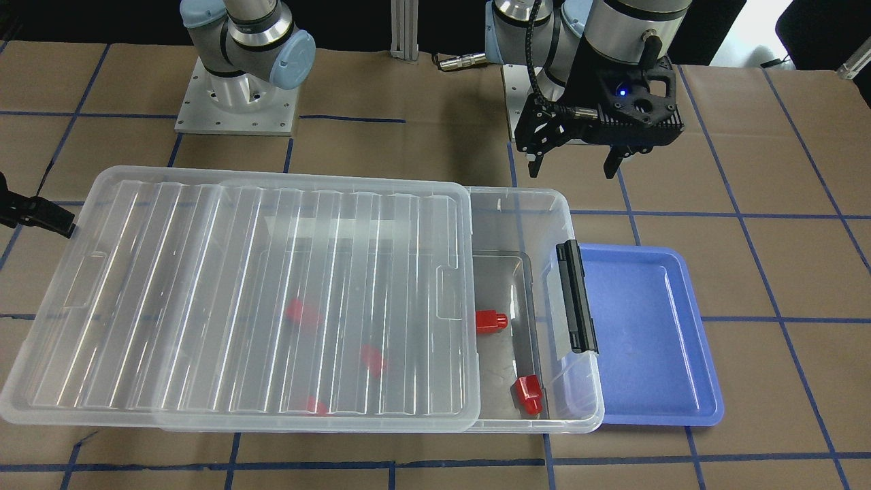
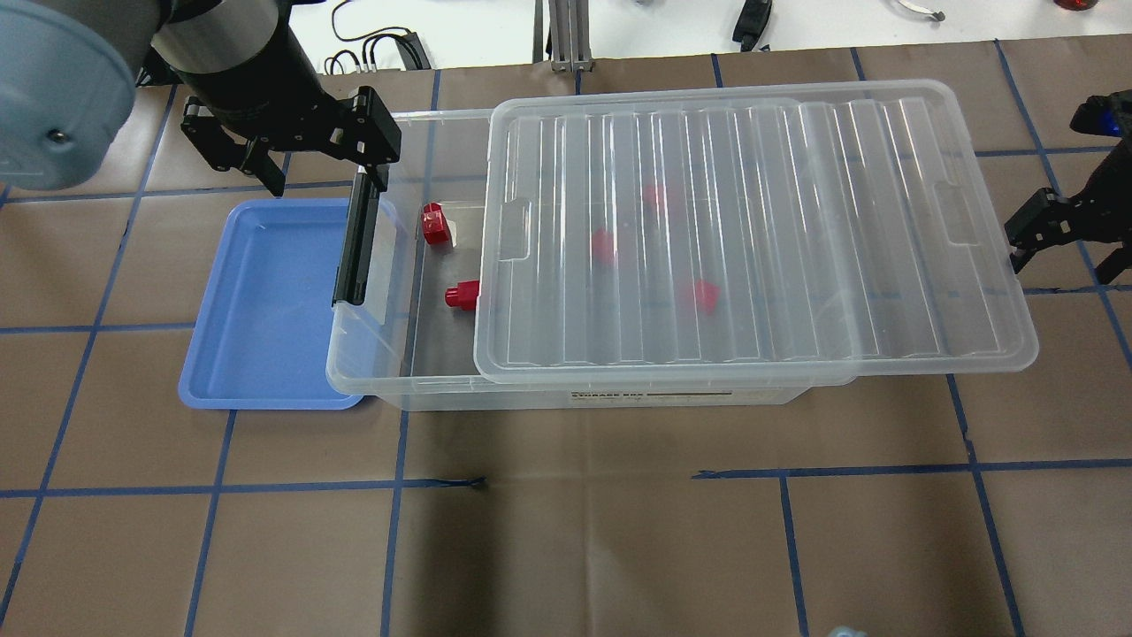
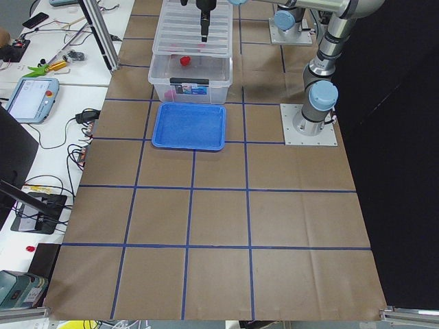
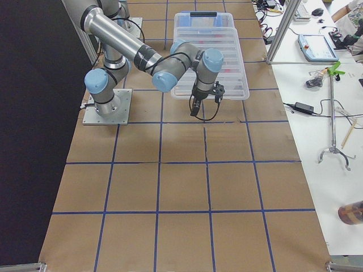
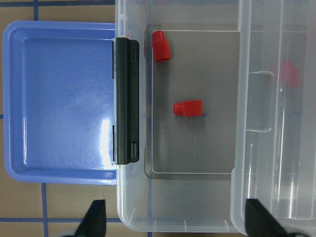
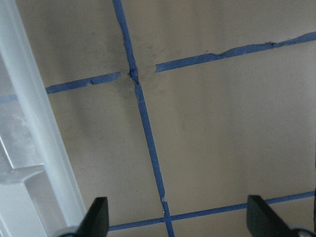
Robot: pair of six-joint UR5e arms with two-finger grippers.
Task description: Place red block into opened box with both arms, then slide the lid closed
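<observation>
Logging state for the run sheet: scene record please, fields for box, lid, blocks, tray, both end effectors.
box: open at latch end only
lid: on box, offset toward right arm, overhanging
blocks: two in open gap, three blurred under lid
tray: blue, empty, beside latch end
left end effector: open, empty, over latch end
right end effector: open, empty, beside lid's overhanging end

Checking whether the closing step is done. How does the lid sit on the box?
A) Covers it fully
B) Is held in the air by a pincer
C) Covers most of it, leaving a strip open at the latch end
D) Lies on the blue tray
C: the lid rests on the box but stops short of the black latch bar, leaving a red block and a second red block uncovered.
</observation>
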